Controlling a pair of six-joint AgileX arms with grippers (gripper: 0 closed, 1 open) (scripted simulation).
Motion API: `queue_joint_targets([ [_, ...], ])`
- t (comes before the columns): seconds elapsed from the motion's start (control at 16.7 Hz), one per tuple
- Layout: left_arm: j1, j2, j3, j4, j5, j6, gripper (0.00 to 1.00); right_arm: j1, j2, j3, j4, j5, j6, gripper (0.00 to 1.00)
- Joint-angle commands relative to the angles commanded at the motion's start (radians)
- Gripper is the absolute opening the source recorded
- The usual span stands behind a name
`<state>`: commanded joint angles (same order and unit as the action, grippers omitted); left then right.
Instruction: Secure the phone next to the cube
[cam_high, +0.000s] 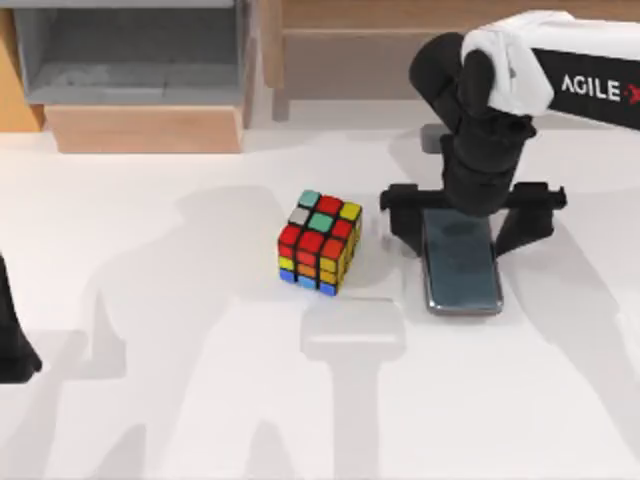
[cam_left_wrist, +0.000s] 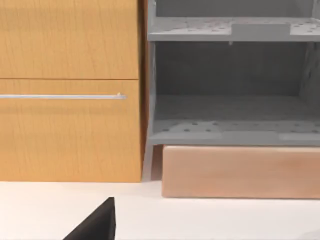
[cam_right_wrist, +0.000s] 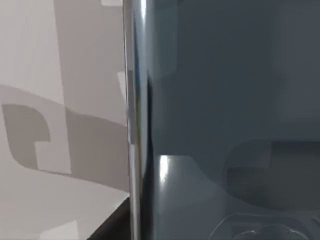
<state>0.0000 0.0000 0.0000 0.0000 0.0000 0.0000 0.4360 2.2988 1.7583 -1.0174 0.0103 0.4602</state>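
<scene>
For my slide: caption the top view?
Right gripper open astride the phone, cube beside it; left arm parked at left edge.

phone (cam_high: 462, 262): dark grey gloss, silvery rim. cube (cam_high: 320, 241): black edges; red, yellow, teal, orange, blue, grey stickers. surface (cam_high: 150, 350): white. right pincer (cam_high: 472, 222): black.
</scene>
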Motion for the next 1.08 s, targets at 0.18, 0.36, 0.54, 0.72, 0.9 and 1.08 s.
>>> queue_joint_targets([
  [0.18,0.0,0.0,0.0,0.0,0.0,0.0,1.0,0.0,0.0,0.0,0.0,0.0,0.0,0.3],
  [0.36,0.0,0.0,0.0,0.0,0.0,0.0,1.0,0.0,0.0,0.0,0.0,0.0,0.0,0.53],
  [0.54,0.0,0.0,0.0,0.0,0.0,0.0,1.0,0.0,0.0,0.0,0.0,0.0,0.0,0.75],
  [0.72,0.0,0.0,0.0,0.0,0.0,0.0,1.0,0.0,0.0,0.0,0.0,0.0,0.0,0.98],
  [0.9,0.0,0.0,0.0,0.0,0.0,0.0,1.0,0.0,0.0,0.0,0.0,0.0,0.0,1.0],
  [1.08,0.0,0.0,0.0,0.0,0.0,0.0,1.0,0.0,0.0,0.0,0.0,0.0,0.0,1.0],
])
